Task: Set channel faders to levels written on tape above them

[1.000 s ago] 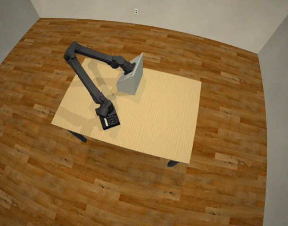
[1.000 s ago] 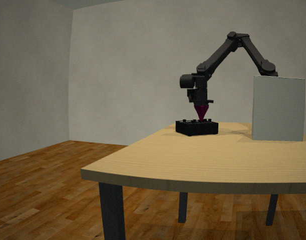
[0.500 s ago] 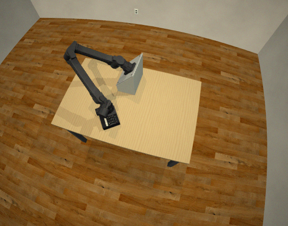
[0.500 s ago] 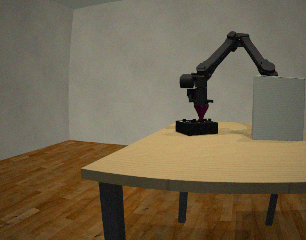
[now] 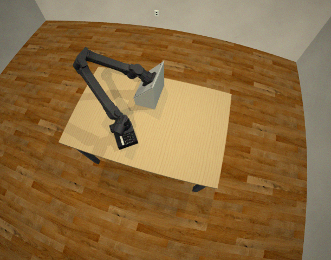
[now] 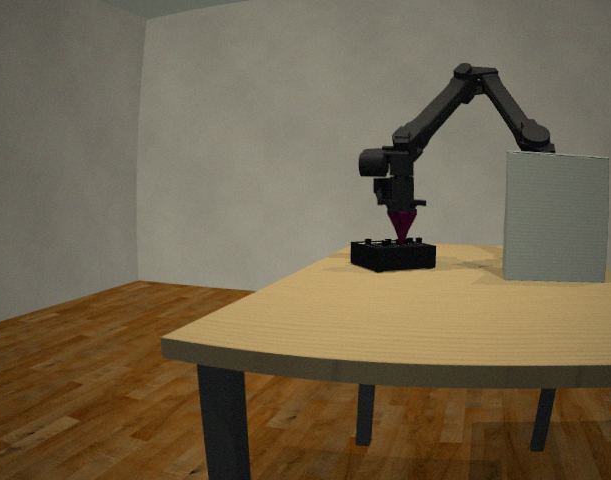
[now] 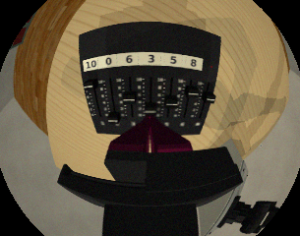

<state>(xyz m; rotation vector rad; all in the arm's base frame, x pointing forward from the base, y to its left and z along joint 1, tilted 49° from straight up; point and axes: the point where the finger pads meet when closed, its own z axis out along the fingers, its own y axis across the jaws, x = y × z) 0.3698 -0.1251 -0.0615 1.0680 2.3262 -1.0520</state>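
Note:
The black lighting desk [image 5: 128,145] [image 6: 406,258] [image 7: 150,36] stands on the table. Its tape [image 7: 120,61] reads 10, 0, 6, 3, 5, 8. In the wrist view the first cap [image 7: 90,86] is at its slot's top, the second cap [image 7: 113,118] near the bottom. The third cap [image 7: 129,98] and fifth cap [image 7: 171,101] are mid-slot, the sixth cap [image 7: 193,91] higher. The fourth cap [image 7: 150,108] is in the lower part. The master cap [image 7: 210,98] is at the far right. My gripper [image 6: 401,241] [image 7: 150,118] is shut and empty, its tips just below the fourth cap; contact is unclear.
The table [image 5: 187,125] [image 6: 398,320] carries a grey wedge-shaped stand [image 5: 159,89] [image 6: 556,217] that holds the arm's base. The arm reaches over from it to the desk. The desk is near one table edge.

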